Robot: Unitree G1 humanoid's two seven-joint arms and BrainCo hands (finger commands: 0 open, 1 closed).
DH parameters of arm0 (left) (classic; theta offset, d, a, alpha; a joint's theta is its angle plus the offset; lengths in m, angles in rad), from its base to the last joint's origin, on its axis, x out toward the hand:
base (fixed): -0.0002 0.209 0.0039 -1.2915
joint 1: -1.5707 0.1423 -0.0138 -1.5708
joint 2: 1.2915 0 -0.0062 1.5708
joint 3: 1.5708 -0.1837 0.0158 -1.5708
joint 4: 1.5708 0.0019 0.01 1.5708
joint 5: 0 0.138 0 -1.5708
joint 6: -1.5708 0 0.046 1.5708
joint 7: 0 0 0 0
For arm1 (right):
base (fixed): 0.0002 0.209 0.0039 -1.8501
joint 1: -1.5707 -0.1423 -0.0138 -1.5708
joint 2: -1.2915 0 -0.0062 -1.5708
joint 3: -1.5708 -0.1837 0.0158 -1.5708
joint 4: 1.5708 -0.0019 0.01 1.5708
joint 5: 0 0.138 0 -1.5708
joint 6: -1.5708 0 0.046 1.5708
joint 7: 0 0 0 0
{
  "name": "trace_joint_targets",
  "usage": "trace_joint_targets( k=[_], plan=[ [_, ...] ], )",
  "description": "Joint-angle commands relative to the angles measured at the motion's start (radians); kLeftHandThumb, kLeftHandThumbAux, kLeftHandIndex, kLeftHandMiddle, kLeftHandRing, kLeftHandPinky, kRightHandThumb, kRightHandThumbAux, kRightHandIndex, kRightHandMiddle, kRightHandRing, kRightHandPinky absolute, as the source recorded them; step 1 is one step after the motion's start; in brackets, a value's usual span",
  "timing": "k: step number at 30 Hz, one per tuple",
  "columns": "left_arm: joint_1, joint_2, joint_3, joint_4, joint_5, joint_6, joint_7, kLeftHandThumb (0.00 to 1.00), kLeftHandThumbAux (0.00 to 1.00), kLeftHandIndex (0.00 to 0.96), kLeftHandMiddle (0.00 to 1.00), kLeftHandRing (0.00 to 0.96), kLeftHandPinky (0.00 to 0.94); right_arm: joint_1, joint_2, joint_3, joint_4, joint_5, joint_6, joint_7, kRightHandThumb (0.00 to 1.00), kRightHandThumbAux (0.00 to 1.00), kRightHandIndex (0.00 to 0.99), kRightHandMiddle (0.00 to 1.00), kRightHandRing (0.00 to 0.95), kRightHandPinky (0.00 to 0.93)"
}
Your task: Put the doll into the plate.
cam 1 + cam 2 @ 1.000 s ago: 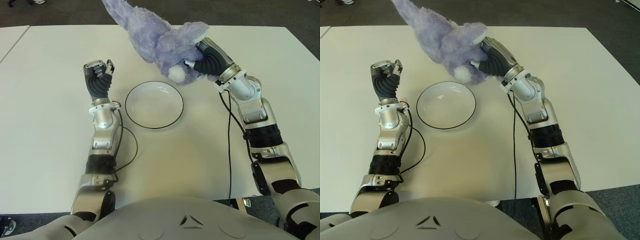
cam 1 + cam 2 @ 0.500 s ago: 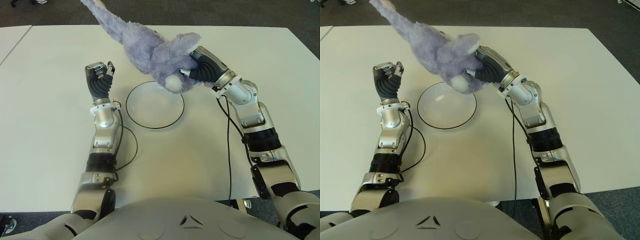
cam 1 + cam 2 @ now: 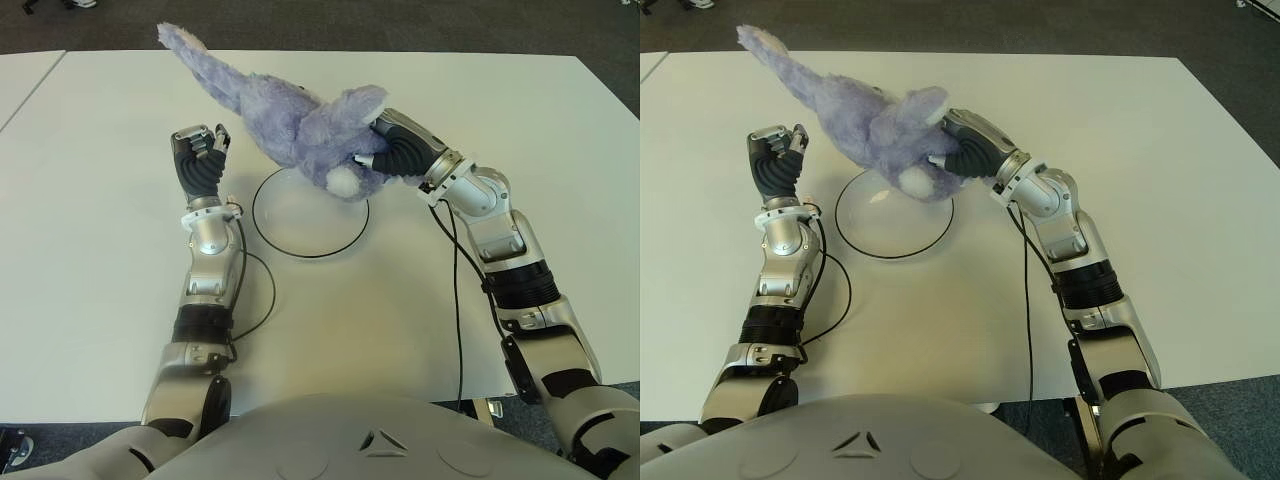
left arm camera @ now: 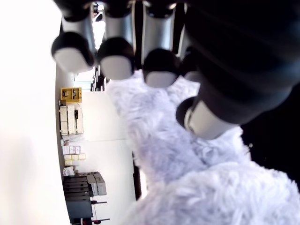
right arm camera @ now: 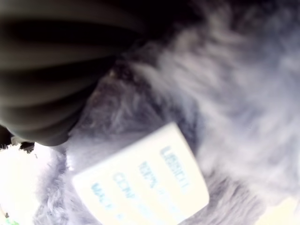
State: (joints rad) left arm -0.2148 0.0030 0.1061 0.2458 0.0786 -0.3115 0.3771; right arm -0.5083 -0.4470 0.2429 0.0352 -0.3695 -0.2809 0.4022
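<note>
A fluffy purple doll (image 3: pixel 290 125) with a white tail hangs over the far rim of the white plate (image 3: pixel 310 225), its long limb stretching up and to the left. My right hand (image 3: pixel 395 155) is shut on the doll's body from the right; in the right wrist view the fur and a white label (image 5: pixel 140 183) fill the picture. My left hand (image 3: pixel 198 160) stands raised just left of the plate with its fingers (image 4: pixel 112 61) curled and holding nothing. The doll (image 4: pixel 187 187) shows beyond them in the left wrist view.
The white table (image 3: pixel 100 260) spreads wide on all sides of the plate. A black cable (image 3: pixel 458 300) runs along my right arm, another (image 3: pixel 262 290) loops beside my left forearm. Dark floor lies beyond the table's far edge.
My right hand has carried the doll down and to the left, from beyond the plate to over its far rim. The left hand has stayed in place.
</note>
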Motion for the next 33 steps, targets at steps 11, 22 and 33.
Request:
trace_joint_targets(
  k=[11, 22, 33],
  plan=[
    [0.148, -0.028, 0.018, 0.093, -0.016, -0.003, -0.024, 0.459, 0.802, 0.839, 0.902, 0.905, 0.895, 0.017, -0.037, 0.035, -0.048, -0.032, 0.098, 0.101, 0.854, 0.678, 0.397, 0.537, 0.848, 0.81],
    [0.147, -0.027, 0.022, 0.085, -0.008, 0.005, -0.021, 0.514, 0.77, 0.839, 0.901, 0.904, 0.902, 0.046, -0.051, 0.041, -0.083, -0.037, 0.134, 0.142, 0.853, 0.678, 0.397, 0.542, 0.843, 0.804],
    [0.15, -0.032, 0.026, 0.074, -0.007, 0.014, -0.017, 0.499, 0.772, 0.835, 0.899, 0.902, 0.898, 0.065, -0.066, 0.058, -0.095, -0.033, 0.156, 0.194, 0.851, 0.68, 0.394, 0.54, 0.835, 0.796]
  ],
)
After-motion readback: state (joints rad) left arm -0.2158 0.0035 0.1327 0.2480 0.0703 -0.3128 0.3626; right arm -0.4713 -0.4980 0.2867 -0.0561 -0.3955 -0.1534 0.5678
